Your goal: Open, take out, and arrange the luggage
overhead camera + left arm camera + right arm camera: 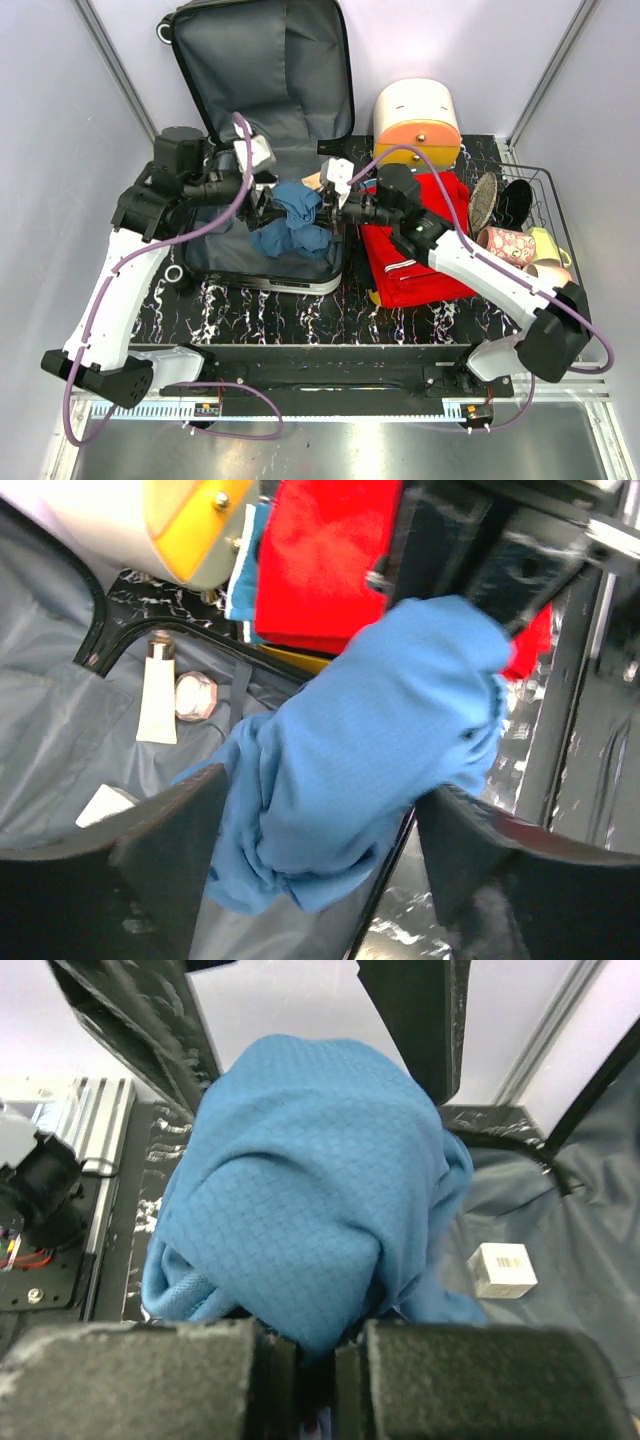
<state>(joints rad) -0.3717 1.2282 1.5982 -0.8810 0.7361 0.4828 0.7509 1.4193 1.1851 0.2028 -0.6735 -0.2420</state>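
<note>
The right pincer (pixel 318 1350) is clenched on a blue cloth (pixel 300 1160). The left pincer (pixel 320 810) straddles it, released, with the opened luggage (pixel 262 70) beneath both.

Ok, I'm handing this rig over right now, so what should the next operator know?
Left gripper: open, fingers either side of the blue cloth, not gripping it.
Right gripper: shut on the blue cloth, holding it over the open luggage.
Done: luggage is open; a red cloth lies on the table to its right.
Left: set the blue cloth down, then take out the tube, small jar and white box and arrange them.
</note>
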